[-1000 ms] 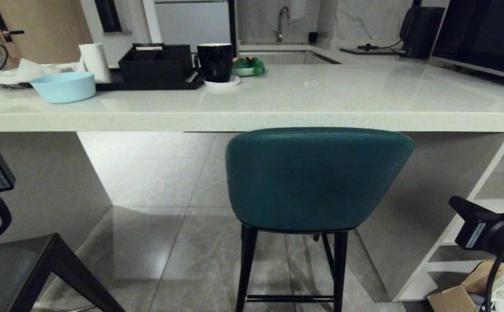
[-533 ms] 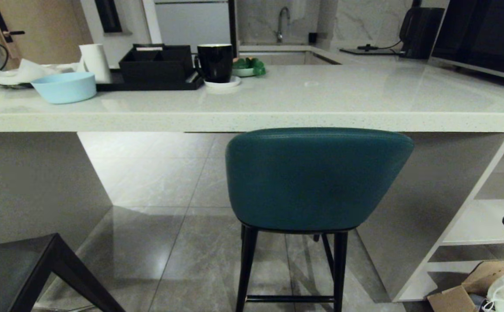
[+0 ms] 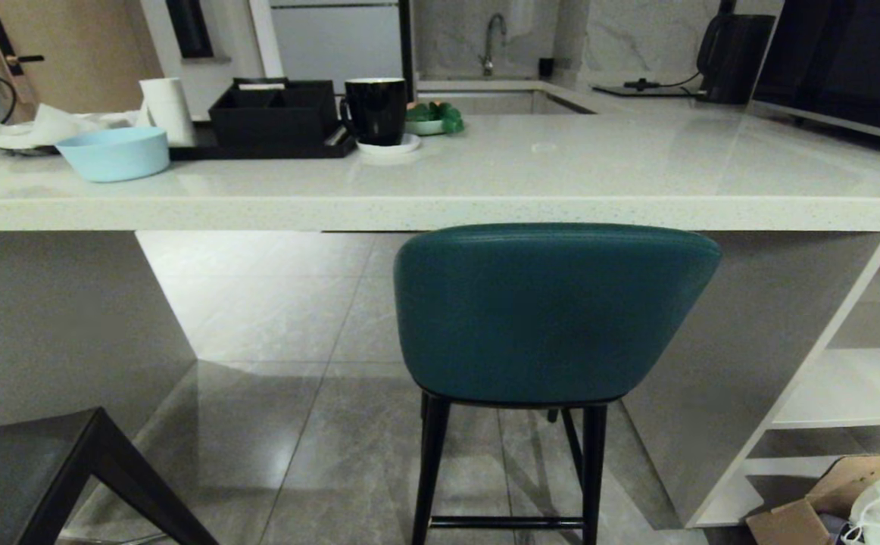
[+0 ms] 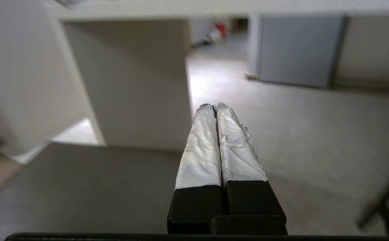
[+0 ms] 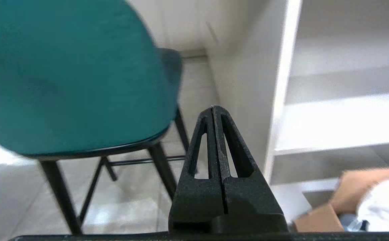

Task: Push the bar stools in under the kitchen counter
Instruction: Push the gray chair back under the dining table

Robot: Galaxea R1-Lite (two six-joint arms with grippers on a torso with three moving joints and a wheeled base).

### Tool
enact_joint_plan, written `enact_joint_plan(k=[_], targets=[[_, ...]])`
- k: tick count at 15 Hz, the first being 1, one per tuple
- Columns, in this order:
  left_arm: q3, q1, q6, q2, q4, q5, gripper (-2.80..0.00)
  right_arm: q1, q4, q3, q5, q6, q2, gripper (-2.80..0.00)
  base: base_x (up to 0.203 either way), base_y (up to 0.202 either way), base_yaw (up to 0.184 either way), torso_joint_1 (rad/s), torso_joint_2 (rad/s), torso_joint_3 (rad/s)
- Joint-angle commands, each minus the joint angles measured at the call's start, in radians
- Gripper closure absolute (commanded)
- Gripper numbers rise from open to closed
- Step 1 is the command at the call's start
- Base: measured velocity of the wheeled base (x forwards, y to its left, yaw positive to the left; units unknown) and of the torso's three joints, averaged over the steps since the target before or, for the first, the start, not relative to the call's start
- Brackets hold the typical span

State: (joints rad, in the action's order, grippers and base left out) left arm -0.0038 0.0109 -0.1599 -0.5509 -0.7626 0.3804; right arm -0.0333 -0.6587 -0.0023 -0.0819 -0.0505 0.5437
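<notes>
The teal bar stool (image 3: 553,310) stands before me with its curved backrest just under the front edge of the kitchen counter (image 3: 440,213). It fills one side of the right wrist view too, teal stool (image 5: 70,77). A corner of the dark grey-brown stool (image 3: 39,477) shows at the lower left, its flat seat (image 4: 80,187) lying below my left gripper. Neither arm appears in the head view. My left gripper (image 4: 213,107) is shut and empty, its white-taped fingers pressed together. My right gripper (image 5: 213,108) is shut and empty, off to the stool's right, apart from it.
On the counter stand a light blue bowl (image 3: 113,153), a black tray with boxes (image 3: 269,113) and a black mug (image 3: 376,110). White open shelves (image 3: 849,386) close the counter's right end. A cardboard box with white cloth (image 3: 849,503) lies on the floor below them.
Both arms have drawn back out of the head view: the left one left first, the right one sank past the lower right edge. The stools have not moved.
</notes>
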Motion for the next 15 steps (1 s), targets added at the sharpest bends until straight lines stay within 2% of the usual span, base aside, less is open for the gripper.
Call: enact_joint_plan(k=[1,3,5,6,7,10,11,13,14,15], targets=[[0.0,-0.004,0.006,0.116,0.083,-0.054,0.0,0.021,0.042,0.004,0.056,0.0,-0.104,0.0,0.0,0.0,0.0,0.0,0.0,0.0],[-0.013,-0.008,0.018,0.197,0.161,-0.188,0.0,0.039,0.137,-0.004,0.138,0.024,-0.182,0.0,0.0,0.0,0.0,0.0,0.0,0.0],[-0.042,-0.005,0.021,0.299,0.367,-0.23,0.0,0.056,0.295,-0.019,0.155,0.053,-0.292,0.0,0.0,0.0,0.0,0.0,0.0,0.0],[-0.056,-0.003,0.022,0.355,0.483,-0.237,0.0,0.06,0.36,-0.01,0.13,0.061,-0.323,0.0,0.0,0.0,0.0,0.0,0.0,0.0],[-0.062,-0.003,0.023,0.404,0.555,-0.238,0.0,0.061,0.367,0.002,0.095,0.068,-0.33,0.0,0.0,0.0,0.0,0.0,0.0,0.0],[-0.022,-0.006,0.037,0.502,0.631,-0.221,0.0,0.061,0.373,0.004,0.087,0.085,-0.332,0.0,0.0,0.0,0.0,0.0,0.0,0.0],[-0.01,-0.007,0.039,0.543,0.639,-0.243,0.0,0.061,0.388,0.004,0.084,0.087,-0.332,0.0,0.0,0.0,0.0,0.0,0.0,0.0],[0.016,-0.009,0.073,0.554,0.67,-0.386,0.0,0.055,0.431,0.004,0.083,0.089,-0.36,0.0,0.0,0.0,0.0,0.0,0.0,0.0],[0.018,-0.009,0.078,0.552,0.738,-0.397,0.0,0.049,0.486,0.004,0.085,0.09,-0.398,0.0,0.0,0.0,0.0,0.0,0.0,0.0],[0.017,-0.009,0.077,0.551,0.746,-0.4,0.0,0.046,0.555,0.003,0.089,0.092,-0.462,0.0,0.0,0.0,0.0,0.0,0.0,0.0]])
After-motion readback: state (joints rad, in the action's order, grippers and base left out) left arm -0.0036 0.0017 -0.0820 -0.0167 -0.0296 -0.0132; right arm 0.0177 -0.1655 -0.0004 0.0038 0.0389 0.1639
